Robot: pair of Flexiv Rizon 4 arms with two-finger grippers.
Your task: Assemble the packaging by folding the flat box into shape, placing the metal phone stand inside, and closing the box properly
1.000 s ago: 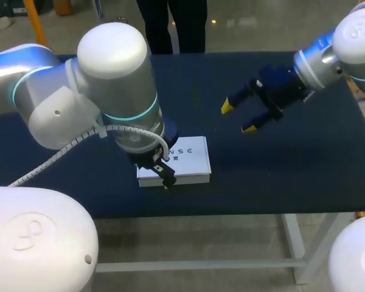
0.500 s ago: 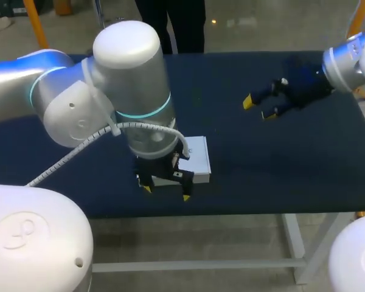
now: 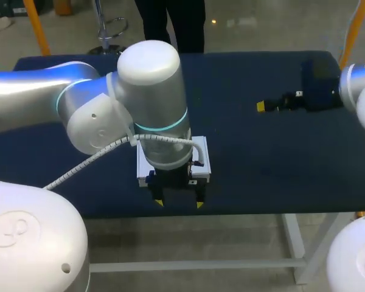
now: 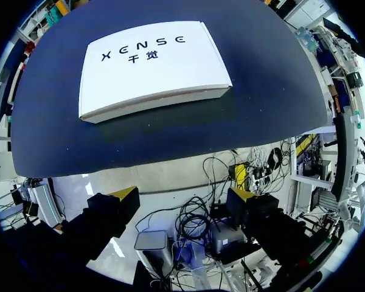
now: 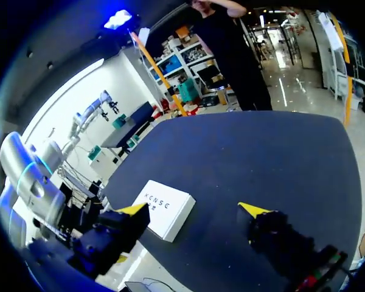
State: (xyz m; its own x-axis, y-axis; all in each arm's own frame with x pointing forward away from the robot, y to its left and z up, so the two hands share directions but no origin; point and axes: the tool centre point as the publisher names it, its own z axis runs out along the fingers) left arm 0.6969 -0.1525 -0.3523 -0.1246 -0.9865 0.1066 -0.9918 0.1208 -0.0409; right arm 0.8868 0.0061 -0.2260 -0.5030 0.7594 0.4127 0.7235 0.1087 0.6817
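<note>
Dark blue cloth covers the table (image 3: pixel 261 170), which fills most of the head view. Largest on it is the left arm (image 3: pixel 146 91), white and grey, coming in from the left side and bending down over the table's near edge. The right arm (image 3: pixel 359 91) shows only at the right side, with its dark wrist held above the far right part of the cloth.

A white cardboard box (image 3: pixel 202 159) lies flat and closed on the cloth close to the near edge, lid up, with dark lettering on top. From the head camera most of it is hidden under the left wrist. The left wrist view shows the whole box (image 4: pixel 152 67) ahead of the fingers and apart from them, and in the right wrist view the box (image 5: pixel 165 208) sits well ahead of that gripper, near the left arm.

The left gripper (image 3: pixel 179 204) points down just past the near edge, beside the box. Its yellow tips stand released and spread, the left gripper (image 4: pixel 184 196) gripping nothing. The right gripper (image 3: pixel 274 104) hangs well apart from the box. Seen from its own wrist, the right gripper (image 5: pixel 193 210) is likewise released, fingers wide with cloth and part of the box showing beyond them
</note>
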